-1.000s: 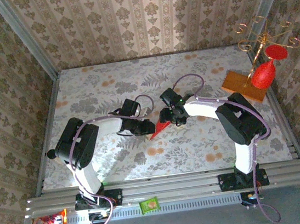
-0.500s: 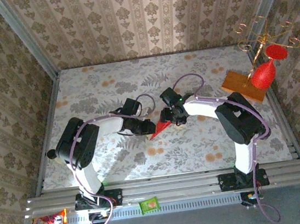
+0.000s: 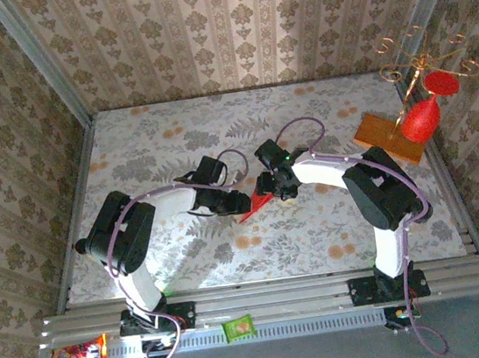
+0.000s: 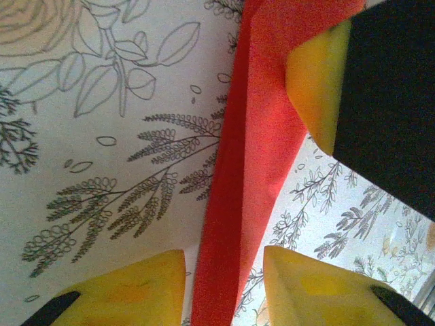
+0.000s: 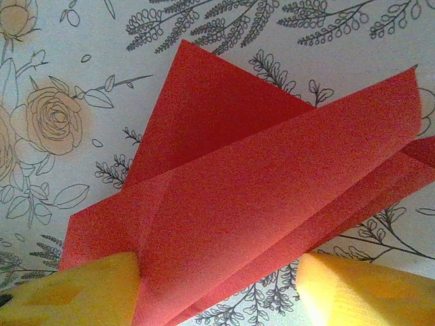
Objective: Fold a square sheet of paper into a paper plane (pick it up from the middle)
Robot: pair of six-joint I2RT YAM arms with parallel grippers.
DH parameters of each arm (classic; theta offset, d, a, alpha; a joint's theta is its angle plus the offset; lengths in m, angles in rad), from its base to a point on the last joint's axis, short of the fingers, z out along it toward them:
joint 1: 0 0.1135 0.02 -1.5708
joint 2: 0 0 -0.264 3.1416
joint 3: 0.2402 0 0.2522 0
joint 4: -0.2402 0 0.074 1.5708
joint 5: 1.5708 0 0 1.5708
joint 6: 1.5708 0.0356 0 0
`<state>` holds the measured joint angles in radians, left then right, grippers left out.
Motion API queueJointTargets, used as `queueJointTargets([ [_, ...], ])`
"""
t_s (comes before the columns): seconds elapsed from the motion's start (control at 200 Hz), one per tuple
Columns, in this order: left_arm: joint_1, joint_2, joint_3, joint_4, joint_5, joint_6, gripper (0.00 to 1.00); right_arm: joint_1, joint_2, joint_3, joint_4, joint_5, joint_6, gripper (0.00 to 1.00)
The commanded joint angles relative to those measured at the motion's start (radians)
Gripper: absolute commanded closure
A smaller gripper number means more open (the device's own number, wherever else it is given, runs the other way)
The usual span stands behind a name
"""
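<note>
My left gripper (image 4: 224, 288) is open, both pads clear of the red paper plane (image 4: 248, 156) running between them. My right gripper (image 5: 217, 288) brackets the plane's wings; whether it clamps them I cannot tell. The plane sits mid-table (image 3: 334, 228), tip toward 7 o'clock.

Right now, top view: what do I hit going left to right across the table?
left gripper → folded red paper → right gripper → red goblet ornament
</note>
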<state>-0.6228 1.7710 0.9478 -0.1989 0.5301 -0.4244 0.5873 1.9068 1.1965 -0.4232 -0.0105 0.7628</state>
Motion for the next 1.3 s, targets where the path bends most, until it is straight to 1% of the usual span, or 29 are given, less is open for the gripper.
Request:
queueJointTargets([
  [0.0, -0.009, -0.013, 0.002, -0.039, 0.0, 0.026, 0.63, -0.001, 0.111, -0.037, 0.018, -0.024, 0.015, 0.33],
  [0.25, -0.012, 0.021, 0.014, -0.065, -0.012, 0.039, 0.65, -0.003, 0.117, -0.037, 0.01, -0.022, 0.023, 0.34],
  [0.425, -0.014, 0.046, 0.022, -0.08, -0.031, 0.046, 0.71, -0.005, 0.123, -0.038, 0.006, -0.02, 0.026, 0.35],
  [0.795, -0.012, 0.06, 0.022, -0.07, -0.048, 0.044, 0.78, -0.006, 0.129, -0.045, 0.014, -0.025, 0.028, 0.38],
  [0.96, -0.014, 0.071, 0.025, -0.071, -0.054, 0.046, 0.82, -0.01, 0.12, -0.047, 0.033, -0.058, 0.037, 0.37],
  [1.095, -0.013, 0.077, 0.026, -0.072, -0.053, 0.048, 0.82, -0.014, 0.073, -0.048, 0.04, -0.074, 0.044, 0.37],
  [1.295, -0.014, 0.08, 0.027, -0.074, -0.052, 0.05, 0.83, -0.024, -0.11, -0.106, 0.043, -0.055, 0.058, 0.34],
])
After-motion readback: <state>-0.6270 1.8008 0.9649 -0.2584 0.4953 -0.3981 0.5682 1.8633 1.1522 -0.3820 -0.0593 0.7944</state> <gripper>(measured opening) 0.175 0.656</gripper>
